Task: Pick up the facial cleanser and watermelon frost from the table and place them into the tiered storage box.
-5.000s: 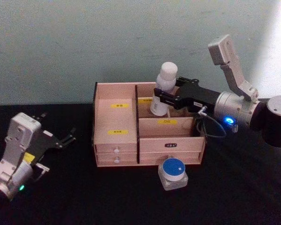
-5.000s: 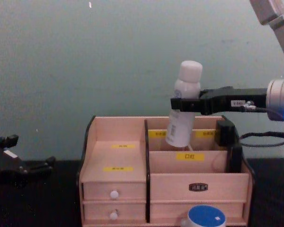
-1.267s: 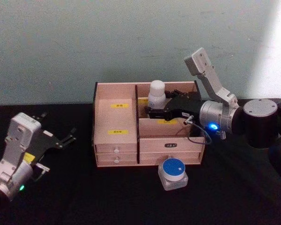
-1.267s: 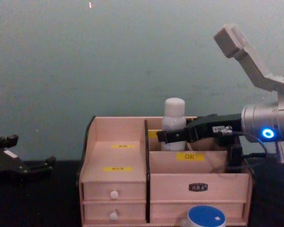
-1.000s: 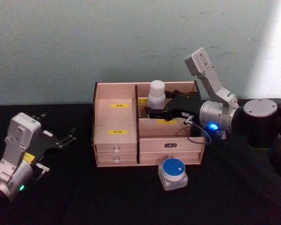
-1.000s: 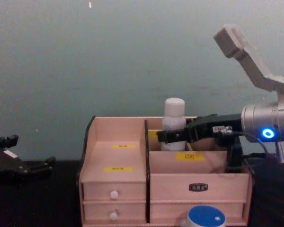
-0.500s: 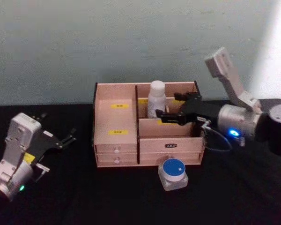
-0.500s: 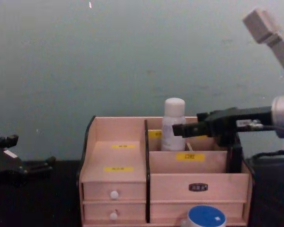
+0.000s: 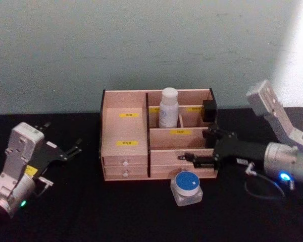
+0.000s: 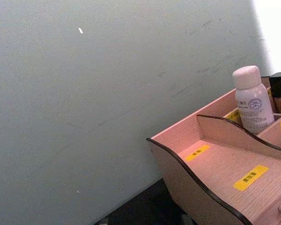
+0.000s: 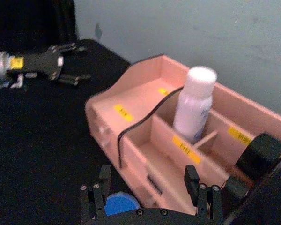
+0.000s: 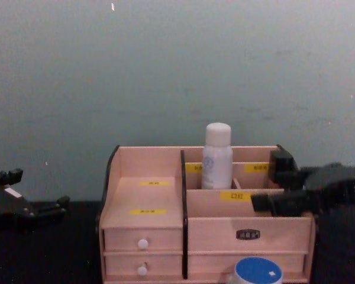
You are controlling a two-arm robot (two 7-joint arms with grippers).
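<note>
Your left hand (image 9: 63, 135) stays parked with its fingers spread, over the surface well left of the tiered storage box (image 9: 116, 128). The facial cleanser (image 9: 168, 107) now stands upright and free in the box's far middle compartment. Your right hand (image 9: 195, 145) has let it go, pulled out of the box and dropped low by the near right corner, spread and empty. I judge the first item settled, and the watermelon frost (image 9: 187, 185), the blue-lidded jar on the surface just in front of the drawers, sits close by that hand as the likely next pick.
</note>
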